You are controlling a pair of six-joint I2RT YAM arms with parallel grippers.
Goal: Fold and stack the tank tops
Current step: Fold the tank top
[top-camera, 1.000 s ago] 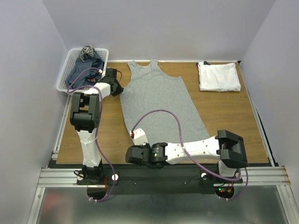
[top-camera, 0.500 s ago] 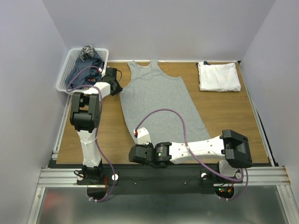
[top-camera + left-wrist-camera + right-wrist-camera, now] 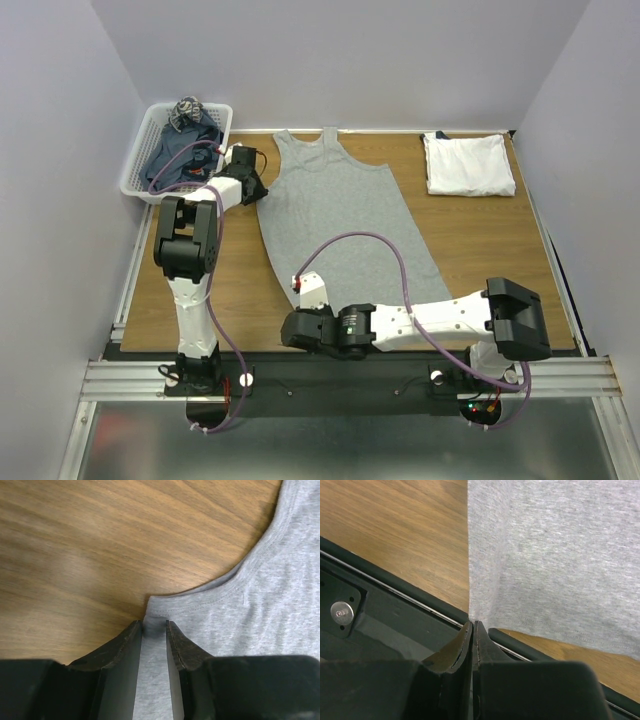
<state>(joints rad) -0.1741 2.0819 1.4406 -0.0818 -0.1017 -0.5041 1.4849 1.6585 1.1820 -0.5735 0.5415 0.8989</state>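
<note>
A light heather-grey tank top (image 3: 340, 210) lies flat on the wooden table, neck at the far side. My left gripper (image 3: 257, 183) is at its left armhole corner; in the left wrist view (image 3: 154, 625) the fingers are slightly open around the grey fabric (image 3: 250, 605). My right gripper (image 3: 288, 328) is at the near table edge by the top's lower left corner; in the right wrist view (image 3: 472, 625) its jaws are pressed together on the hem corner (image 3: 560, 555). A folded white tank top (image 3: 467, 163) lies at the far right. Dark blue-grey tops (image 3: 180, 150) fill the basket.
The white lattice basket (image 3: 133, 178) stands at the far left corner, just behind my left gripper. A black rail (image 3: 385, 605) runs along the table's near edge under my right gripper. White walls close in the table on three sides.
My right arm has slid a little to the right along the near edge. My left gripper has shifted slightly to the right. The grey top's outline looks the same.
</note>
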